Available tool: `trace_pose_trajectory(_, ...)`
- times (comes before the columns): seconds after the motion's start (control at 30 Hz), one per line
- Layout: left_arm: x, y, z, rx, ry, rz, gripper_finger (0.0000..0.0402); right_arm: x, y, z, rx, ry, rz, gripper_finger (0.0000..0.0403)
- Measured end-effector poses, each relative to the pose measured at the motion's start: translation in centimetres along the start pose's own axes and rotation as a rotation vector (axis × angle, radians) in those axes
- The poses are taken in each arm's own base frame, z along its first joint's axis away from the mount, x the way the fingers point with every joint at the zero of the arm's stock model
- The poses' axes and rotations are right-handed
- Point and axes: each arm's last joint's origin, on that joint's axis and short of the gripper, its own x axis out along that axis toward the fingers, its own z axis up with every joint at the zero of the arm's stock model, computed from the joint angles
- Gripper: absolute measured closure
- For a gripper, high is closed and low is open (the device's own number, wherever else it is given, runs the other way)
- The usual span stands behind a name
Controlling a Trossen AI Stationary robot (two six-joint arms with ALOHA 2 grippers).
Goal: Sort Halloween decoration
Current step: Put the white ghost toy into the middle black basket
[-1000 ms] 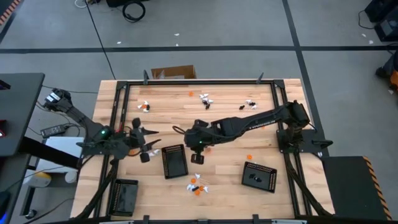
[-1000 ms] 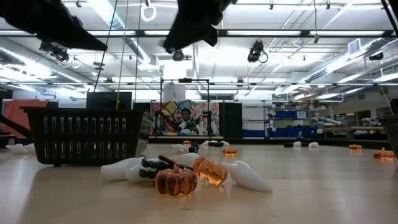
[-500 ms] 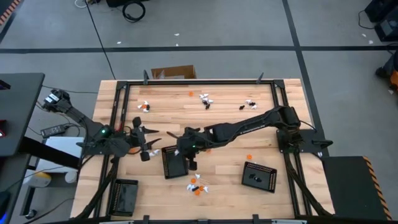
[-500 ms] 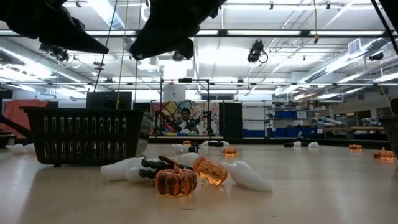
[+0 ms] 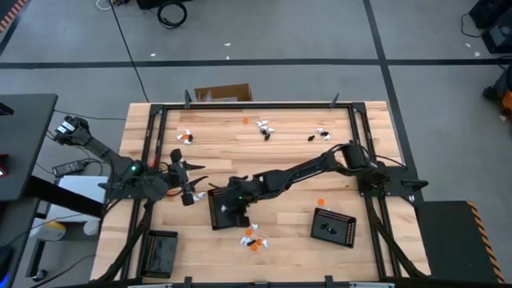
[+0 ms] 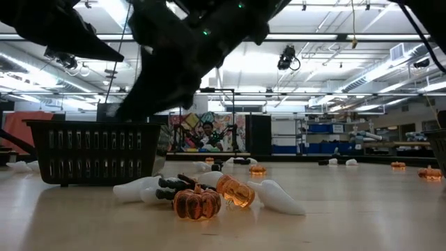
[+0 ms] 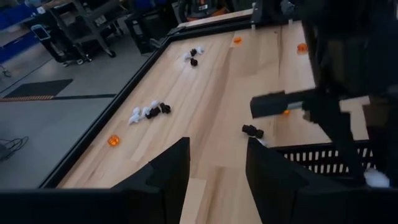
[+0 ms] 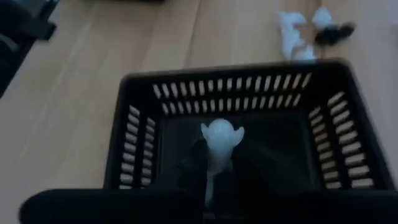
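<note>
white ghost piece (image 8: pixel 221 138) sits between the right gripper (image 8: pixel 214 163) fingers over the black tray (image 8: pixel 134 124); no readable writing.

The high camera looks straight down on the whole surface (image 5: pixel 288 152) from well above. The low camera sits at surface height, very close to a small heap of pumpkins (image 6: pixel 197 202), facing level into the room. The left wrist camera looks along the surface toward the black basket (image 7: pixel 323 158). The right wrist camera hangs close over that same basket (image 8: pixel 230 155), which the high (image 5: pixel 224 210) and low views share.
</note>
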Motion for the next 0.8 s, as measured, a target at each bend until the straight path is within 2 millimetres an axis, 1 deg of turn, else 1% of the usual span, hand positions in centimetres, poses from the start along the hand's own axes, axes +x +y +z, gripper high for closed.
trace_pose_trajectory(0.1,0.0,0.0,0.0,0.000,0.003,-0.002,0.0240,0.3,-0.3,-0.3,0.027,0.019,0.010,0.0282)
trace_pose_trajectory(0.13,0.0,0.0,0.0,0.000,0.004,-0.005,0.0240,0.2,-0.4,-0.1,0.035,0.011,0.022,0.0270)
trace_pose_trajectory(0.27,0.0,0.0,0.0,0.000,0.004,-0.008,0.0240,-1.3,-0.3,1.2,0.046,0.005,0.043,0.0222)
trace_pose_trajectory(0.33,0.0,0.0,-0.1,0.002,0.006,-0.008,0.0240,-2.8,-0.2,1.3,0.066,0.069,0.034,0.0206)
trace_pose_trajectory(0.4,0.0,0.0,-0.1,0.002,0.011,-0.007,0.0240,-4.7,0.0,1.6,0.078,0.113,-0.005,0.0198)
trace_pose_trajectory(0.43,0.0,0.0,-0.2,0.006,0.015,-0.007,0.0240,-5.9,0.4,2.0,0.075,0.119,-0.031,0.0197)
trace_pose_trajectory(0.5,0.0,0.0,-0.1,0.006,0.014,-0.007,0.0240,-8.0,1.7,2.6,0.059,0.118,-0.064,0.0196)
trace_pose_trajectory(0.57,0.0,0.0,-0.2,0.018,0.018,-0.005,0.0240,-8.9,3.6,2.5,0.053,0.137,-0.052,0.0198)
trace_pose_trajectory(0.63,0.0,0.0,-0.1,0.016,0.013,-0.006,0.0240,-8.7,5.0,1.4,0.089,0.215,-0.045,0.0200)
trace_pose_trajectory(0.73,0.0,0.0,0.1,0.017,-0.001,-0.007,0.0240,-7.3,6.8,-0.4,0.132,0.313,-0.094,0.0201)
trace_pose_trajectory(0.8,0.0,0.0,0.2,0.026,-0.011,-0.009,0.0240,-6.2,7.8,-1.4,0.141,0.343,-0.136,0.0201)
